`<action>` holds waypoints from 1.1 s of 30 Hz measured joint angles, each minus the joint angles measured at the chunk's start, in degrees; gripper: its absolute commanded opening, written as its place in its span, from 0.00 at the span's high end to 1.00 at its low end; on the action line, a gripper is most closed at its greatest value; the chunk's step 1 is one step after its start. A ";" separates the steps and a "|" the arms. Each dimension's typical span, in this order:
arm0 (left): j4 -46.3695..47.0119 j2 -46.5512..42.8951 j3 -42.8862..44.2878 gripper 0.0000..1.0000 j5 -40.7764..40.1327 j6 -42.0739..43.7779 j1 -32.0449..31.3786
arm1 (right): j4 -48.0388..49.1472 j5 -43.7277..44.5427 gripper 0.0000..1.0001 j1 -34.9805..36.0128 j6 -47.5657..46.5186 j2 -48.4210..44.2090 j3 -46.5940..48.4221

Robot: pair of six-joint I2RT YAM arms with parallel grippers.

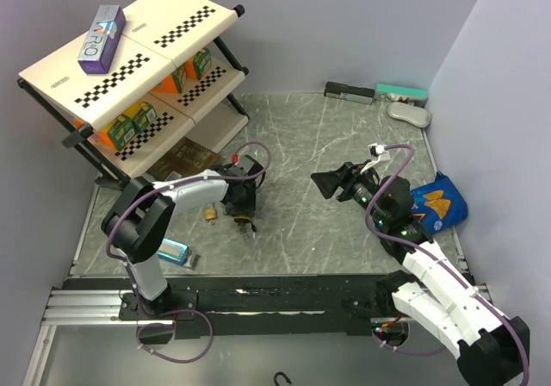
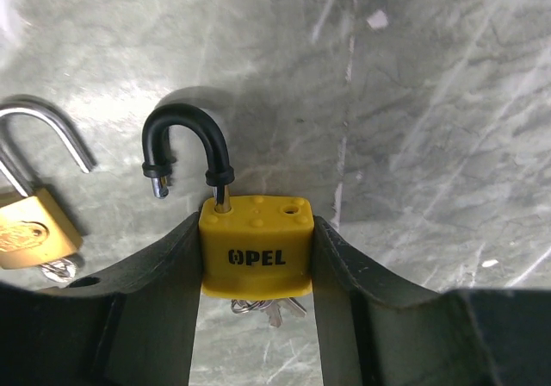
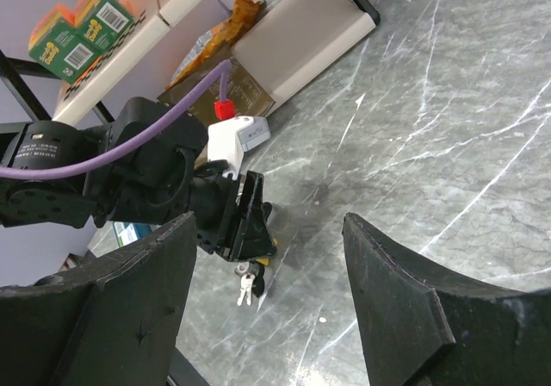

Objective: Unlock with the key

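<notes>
A yellow padlock (image 2: 256, 246) marked OPEL is clamped by its sides between my left gripper's (image 2: 256, 231) fingers (image 2: 155, 291). Its black shackle (image 2: 185, 149) is swung out, one end free and one hole in the body empty. Keys (image 2: 269, 308) on a ring hang from under the body. In the top view the left gripper (image 1: 241, 203) is just above the marble table, the keys (image 1: 245, 227) dangling below it. My right gripper (image 1: 320, 185) hovers open to the right, facing the left gripper (image 3: 245, 222), and sees the keys (image 3: 246, 289) under a sliver of yellow padlock (image 3: 267, 257).
A brass padlock (image 2: 30, 231) with an open steel shackle lies just left of the yellow one (image 1: 209, 215). A shelf rack (image 1: 129, 67) with boxes stands at back left. A blue bag (image 1: 439, 201) lies right, a small blue item (image 1: 172, 252) near left, small objects (image 1: 400, 93) at the back wall.
</notes>
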 measured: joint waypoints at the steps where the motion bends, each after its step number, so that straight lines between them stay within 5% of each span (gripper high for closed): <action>1: 0.04 0.00 -0.04 0.95 -0.13 0.09 0.20 | 0.00 0.02 0.25 0.00 0.00 0.02 0.00; 3: 0.13 0.00 -0.09 0.86 -0.39 0.15 0.57 | 0.00 0.02 0.25 0.00 -0.02 0.00 0.00; 6: 0.42 0.04 -0.09 0.54 -0.98 0.94 0.81 | -0.02 0.04 0.25 0.00 -0.07 0.02 0.00; 12: 0.87 0.02 -0.07 0.26 -3.89 2.93 0.59 | -0.42 0.33 0.25 -0.11 -0.63 0.02 0.00; 23: 4.07 -4.63 1.27 0.01 -6.82 8.13 0.20 | -2.27 1.79 0.25 -0.57 -1.70 1.66 0.00; 33: 25.90 -25.44 -7.04 0.01 -1.51 12.02 5.95 | -3.98 2.05 0.24 -3.15 -1.97 2.84 0.00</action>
